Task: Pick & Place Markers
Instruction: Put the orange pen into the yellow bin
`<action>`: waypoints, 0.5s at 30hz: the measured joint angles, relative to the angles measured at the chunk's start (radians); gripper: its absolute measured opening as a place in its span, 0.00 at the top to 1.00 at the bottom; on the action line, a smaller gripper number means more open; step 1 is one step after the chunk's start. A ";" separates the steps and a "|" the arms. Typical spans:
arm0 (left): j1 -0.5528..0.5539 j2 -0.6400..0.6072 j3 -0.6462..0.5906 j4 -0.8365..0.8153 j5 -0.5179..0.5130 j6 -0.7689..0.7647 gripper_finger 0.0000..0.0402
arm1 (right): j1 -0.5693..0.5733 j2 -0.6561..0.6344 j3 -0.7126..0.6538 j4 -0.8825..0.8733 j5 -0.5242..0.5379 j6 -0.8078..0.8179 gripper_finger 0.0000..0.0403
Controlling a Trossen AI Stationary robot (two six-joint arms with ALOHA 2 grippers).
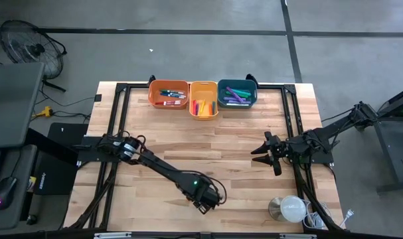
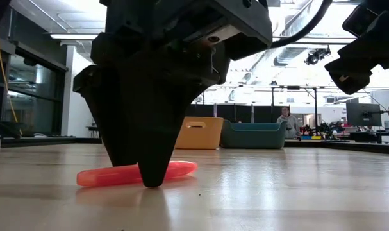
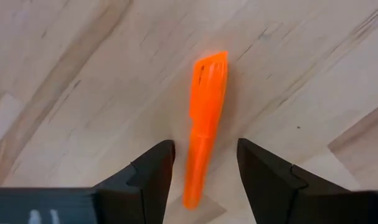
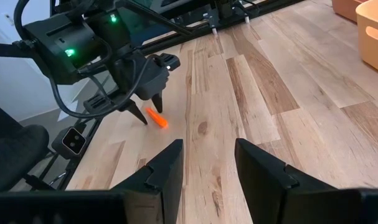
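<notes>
An orange marker (image 3: 206,118) lies flat on the wooden table near its front edge; it also shows in the low view (image 2: 111,176) and the right wrist view (image 4: 156,117). My left gripper (image 3: 204,149) is open and points down over it, one finger on each side of the marker's near half, with a gap on both sides. In the high view my left gripper (image 1: 204,204) hides the marker. My right gripper (image 1: 259,154) is open and empty above the table's right middle. More markers lie in three bins at the far edge.
An orange bin (image 1: 168,93), a yellow bin (image 1: 203,99) and a teal bin (image 1: 237,94) stand side by side at the far edge. A white round object (image 1: 291,208) sits at the front right corner. A person (image 2: 286,119) is in the room beyond.
</notes>
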 joint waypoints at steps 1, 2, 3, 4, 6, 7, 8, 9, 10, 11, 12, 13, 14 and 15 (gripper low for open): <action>-0.002 0.000 0.000 -0.002 -0.003 0.010 0.56 | 0.000 0.000 0.000 0.000 0.000 0.000 0.67; -0.002 0.001 0.000 -0.004 -0.005 0.022 0.56 | 0.000 0.000 0.000 0.000 0.000 0.000 0.67; -0.002 0.008 0.001 -0.007 -0.004 0.034 0.56 | 0.000 0.000 0.000 0.000 0.000 0.000 0.67; -0.002 0.016 0.002 -0.012 -0.003 0.043 0.56 | 0.000 0.000 0.000 0.000 0.000 0.000 0.67; -0.002 0.019 0.002 -0.020 0.000 0.048 0.56 | 0.000 0.000 0.000 0.000 0.000 0.000 0.67; -0.002 0.019 0.002 -0.026 0.007 0.047 0.56 | 0.000 0.000 0.000 0.000 0.000 0.000 0.67; -0.002 0.020 0.002 -0.030 0.014 0.047 0.56 | 0.000 0.000 0.000 0.000 0.000 0.000 0.67; -0.002 0.020 0.002 -0.032 0.019 0.046 0.56 | 0.000 0.000 0.000 0.000 0.000 0.000 0.67; -0.002 0.020 0.002 -0.032 0.019 0.046 0.56 | 0.000 0.000 0.000 0.000 0.000 0.000 0.67; -0.002 0.020 0.002 -0.032 0.017 0.046 0.56 | 0.000 0.000 0.000 0.000 0.000 0.000 0.67; -0.002 0.020 0.002 -0.032 0.014 0.046 0.56 | 0.000 0.000 0.000 0.000 0.000 0.000 0.67; -0.001 0.020 0.002 -0.036 0.011 0.044 0.56 | 0.000 0.000 0.000 0.000 0.000 0.000 0.67; -0.001 0.020 0.003 -0.042 0.010 0.044 0.56 | 0.000 0.000 0.000 0.000 0.000 0.000 0.67; -0.001 0.020 0.003 -0.049 0.010 0.044 0.57 | 0.000 0.000 0.000 0.000 0.000 0.000 0.67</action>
